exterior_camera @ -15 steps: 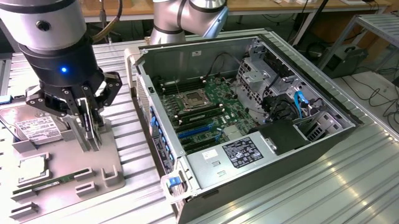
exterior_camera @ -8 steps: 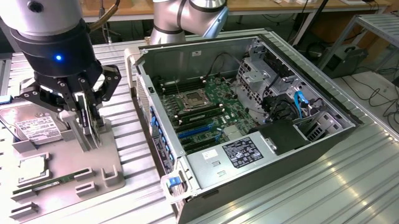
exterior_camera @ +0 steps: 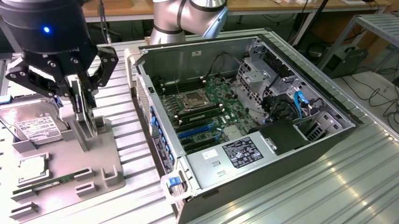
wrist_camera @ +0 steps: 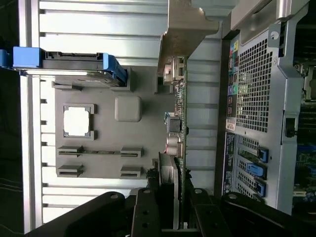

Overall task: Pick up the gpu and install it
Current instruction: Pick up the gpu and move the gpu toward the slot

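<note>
The gripper (exterior_camera: pixel 78 105) runs off the exterior view's top edge, and in the wrist view its fingers (wrist_camera: pixel 146 217) are cut off by the picture's edge. The gpu (exterior_camera: pixel 86 114) shows edge-on, so both of its faces are hidden. The hard drive (exterior_camera: pixel 31 123) is partly covered by the gripper and clipped by the exterior view's left edge. The print on the label (exterior_camera: pixel 244 151) inside the computer case (exterior_camera: pixel 181 60) is too small to read.
</note>
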Motion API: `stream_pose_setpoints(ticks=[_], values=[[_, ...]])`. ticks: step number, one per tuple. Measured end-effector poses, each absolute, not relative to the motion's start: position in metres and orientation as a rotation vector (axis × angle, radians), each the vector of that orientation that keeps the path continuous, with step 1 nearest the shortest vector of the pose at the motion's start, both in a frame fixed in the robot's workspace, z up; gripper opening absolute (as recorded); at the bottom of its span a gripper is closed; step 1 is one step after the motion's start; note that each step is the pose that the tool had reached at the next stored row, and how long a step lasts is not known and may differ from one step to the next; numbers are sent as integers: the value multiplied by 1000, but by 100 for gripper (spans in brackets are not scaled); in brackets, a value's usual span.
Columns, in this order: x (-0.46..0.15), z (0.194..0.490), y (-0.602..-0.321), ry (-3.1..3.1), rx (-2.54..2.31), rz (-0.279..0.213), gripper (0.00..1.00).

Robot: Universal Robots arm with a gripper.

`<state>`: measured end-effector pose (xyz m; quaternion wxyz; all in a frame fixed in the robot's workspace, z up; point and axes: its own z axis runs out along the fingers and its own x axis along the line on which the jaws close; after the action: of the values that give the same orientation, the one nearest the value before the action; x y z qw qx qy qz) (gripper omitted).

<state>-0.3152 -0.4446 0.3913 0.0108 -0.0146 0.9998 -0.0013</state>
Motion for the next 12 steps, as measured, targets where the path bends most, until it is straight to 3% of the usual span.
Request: stream_pose_setpoints(ticks=[7,12], values=[[-315,420,-445,3120,-46,-11,28],[-294,423,-445,3120,-46,-12,28]])
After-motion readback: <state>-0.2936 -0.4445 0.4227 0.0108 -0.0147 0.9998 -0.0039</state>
